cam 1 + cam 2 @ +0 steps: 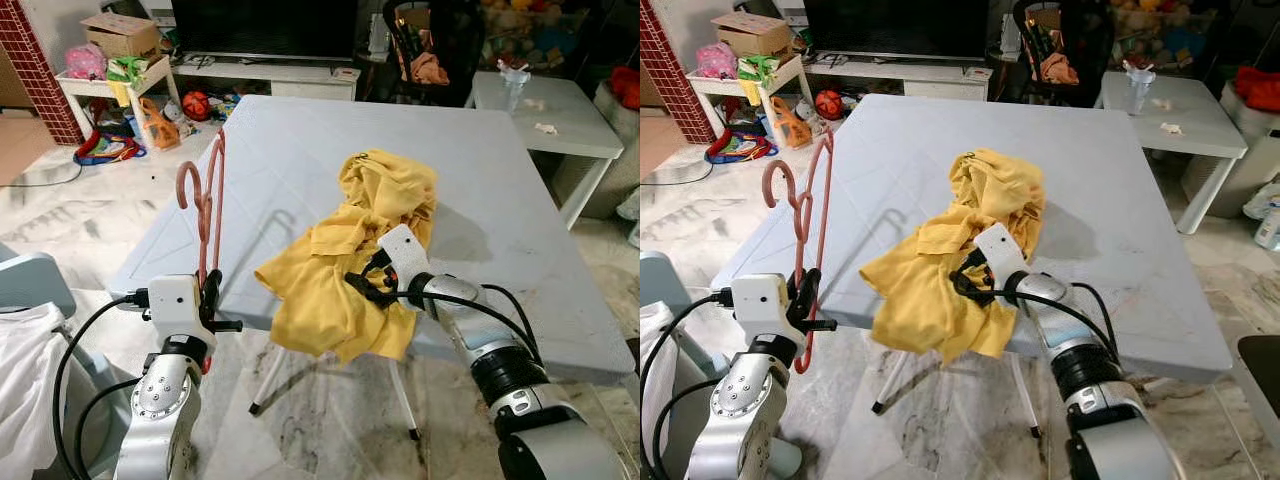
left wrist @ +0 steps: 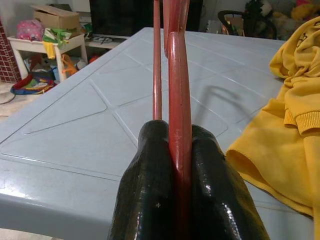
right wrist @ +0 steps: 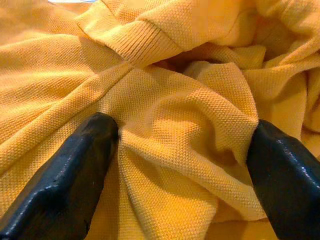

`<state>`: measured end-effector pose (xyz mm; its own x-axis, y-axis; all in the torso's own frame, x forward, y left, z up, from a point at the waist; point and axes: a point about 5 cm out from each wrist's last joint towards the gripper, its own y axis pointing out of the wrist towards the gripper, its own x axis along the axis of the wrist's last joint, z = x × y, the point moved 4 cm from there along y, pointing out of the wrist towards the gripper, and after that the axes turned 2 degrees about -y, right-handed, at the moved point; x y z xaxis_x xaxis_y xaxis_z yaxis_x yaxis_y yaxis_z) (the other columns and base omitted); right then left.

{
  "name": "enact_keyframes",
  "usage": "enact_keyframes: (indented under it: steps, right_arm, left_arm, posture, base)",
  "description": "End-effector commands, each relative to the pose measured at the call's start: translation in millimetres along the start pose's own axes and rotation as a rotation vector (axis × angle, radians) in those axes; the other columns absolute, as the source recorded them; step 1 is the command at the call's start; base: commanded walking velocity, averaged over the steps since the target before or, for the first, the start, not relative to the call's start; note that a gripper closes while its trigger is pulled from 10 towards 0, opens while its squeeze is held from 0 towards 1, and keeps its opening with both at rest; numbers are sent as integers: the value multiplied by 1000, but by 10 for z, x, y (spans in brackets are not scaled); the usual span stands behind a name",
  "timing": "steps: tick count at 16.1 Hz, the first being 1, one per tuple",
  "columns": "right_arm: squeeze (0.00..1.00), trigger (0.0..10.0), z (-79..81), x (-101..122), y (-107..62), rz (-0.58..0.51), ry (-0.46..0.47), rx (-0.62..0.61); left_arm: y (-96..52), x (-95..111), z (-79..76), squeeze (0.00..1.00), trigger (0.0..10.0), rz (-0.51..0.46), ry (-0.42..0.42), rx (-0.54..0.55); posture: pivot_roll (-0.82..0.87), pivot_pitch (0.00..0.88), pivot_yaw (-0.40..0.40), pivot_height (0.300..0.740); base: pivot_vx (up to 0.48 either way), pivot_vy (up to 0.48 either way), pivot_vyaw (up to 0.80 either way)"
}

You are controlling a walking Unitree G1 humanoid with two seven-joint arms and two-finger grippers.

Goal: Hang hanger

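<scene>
Left claw (image 2: 177,150) is clamped on the red hanger (image 1: 205,205), which rises upright above it at the grey desk (image 1: 300,170) edge. Right claw (image 3: 182,150) stands spread wide, fingers pressed into the yellow shirt (image 1: 360,250) crumpled directly ahead of it.

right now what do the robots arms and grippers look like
Both arms are silver metal with ribbed black joint rings and looping black cables. Each wrist carries a white boxy housing. The left gripper and right gripper each have two long, glossy black fingers.
</scene>
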<state>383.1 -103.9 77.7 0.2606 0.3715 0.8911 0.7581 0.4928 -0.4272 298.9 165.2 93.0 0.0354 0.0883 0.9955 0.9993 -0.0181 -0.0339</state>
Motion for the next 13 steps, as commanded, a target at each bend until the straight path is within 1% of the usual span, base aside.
enact_keyframes:
  steps: [1, 3, 4, 6, 9, 10, 11, 12, 13]
  right_arm:
    - [0, 0, 69, -127, 24, 44, 49, 5]
    - [0, 0, 54, -144, 63, 48, 138, -48]
    - [0, 0, 43, -152, 82, 47, 202, -79]
    - [0, 0, 0, -162, 95, 56, 231, -126]
    - [0, 0, -139, -150, 87, 68, 264, -222]
    - [0, 0, -137, -148, 89, 67, 270, -218]
    - [0, 0, -72, -120, 115, 58, 290, -166]
    - [0, 10000, -22, -91, 132, 45, 270, -135]
    - [0, 10000, -12, -15, 145, -2, 273, -133]
  left_arm:
    - [-26, -176, 23, 0, 10000, 79, 0, 14]
    - [-29, -178, 32, 0, 10000, 80, 0, 17]
    - [-25, -175, 32, 0, 10000, 79, 3, 16]
    - [-10, -162, 27, 0, 10000, 74, 2, 20]
    - [-15, -167, 4, 0, 10000, 71, -2, 22]
    - [-17, -167, 5, 0, 10000, 71, -3, 23]
    - [-24, -169, 22, 0, 10000, 70, -3, 28]
    - [-25, -169, 35, 0, 10000, 70, -2, 31]
    - [-24, -164, 49, 0, 10000, 68, -1, 35]
  posture:
    - [1, 0, -44, 740]
    - [7, 0, -46, 740]
    - [10, 0, -50, 740]
    - [13, 0, -58, 740]
    - [18, 0, -67, 740]
    - [19, 0, -68, 740]
    - [21, 0, -70, 740]
    - [21, 0, -72, 740]
    - [22, 0, -72, 740]
  base:
    - [0, 0, 0]
    - [0, 0, 0]
    - [0, 0, 0]
    - [0, 0, 0]
    - [0, 0, 0]
    - [0, 0, 0]
    - [0, 0, 0]
    - [0, 0, 0]
    - [0, 0, 0]
